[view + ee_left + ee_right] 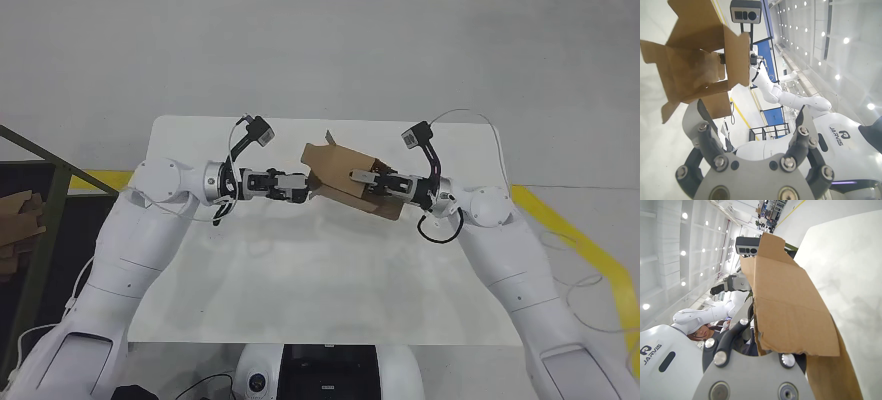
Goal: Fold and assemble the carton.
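Brown cardboard sits just ahead of my left gripper (pixel 751 106), whose jaws are spread wide, with one finger (pixel 705 113) right beside a loose flap. The carton (pixel 338 172) is over the table (pixel 300 280), between the two sets of jaws, its flaps splayed open. My right gripper (pixel 365 181) pinches a carton wall, and a flap covers its jaws.

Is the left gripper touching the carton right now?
Cannot tell. In the left wrist view the open left gripper has one finger overlapping the carton at its lower flap, with neither contact nor gap plain.
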Robot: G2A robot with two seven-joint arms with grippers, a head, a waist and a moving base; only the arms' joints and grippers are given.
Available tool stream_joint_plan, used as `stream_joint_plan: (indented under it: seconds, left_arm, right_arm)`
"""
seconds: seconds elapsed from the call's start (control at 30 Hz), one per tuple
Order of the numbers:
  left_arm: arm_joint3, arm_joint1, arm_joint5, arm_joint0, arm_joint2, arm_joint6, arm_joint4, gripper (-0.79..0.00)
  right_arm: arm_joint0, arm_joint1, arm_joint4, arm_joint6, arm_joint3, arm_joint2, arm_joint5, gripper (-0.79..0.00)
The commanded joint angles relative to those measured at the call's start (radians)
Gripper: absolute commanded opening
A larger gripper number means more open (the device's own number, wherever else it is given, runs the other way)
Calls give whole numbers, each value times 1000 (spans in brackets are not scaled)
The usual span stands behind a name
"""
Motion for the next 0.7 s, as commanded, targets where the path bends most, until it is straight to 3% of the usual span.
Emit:
stream_joint_plan:
  seconds: [0.0,0.3,0.67]
  left_arm:
    - [2,4,3,8,-17,-2,0,0]
    - [38,14,-16,30,-62,27,-2,0]
    - [51,15,-49,33,-71,26,0,0]
  right_arm:
    - [5,1,4,29,3,0,9,-785]
    - [23,7,13,123,7,1,20,-785]
    - [31,6,23,128,17,-2,30,-785]
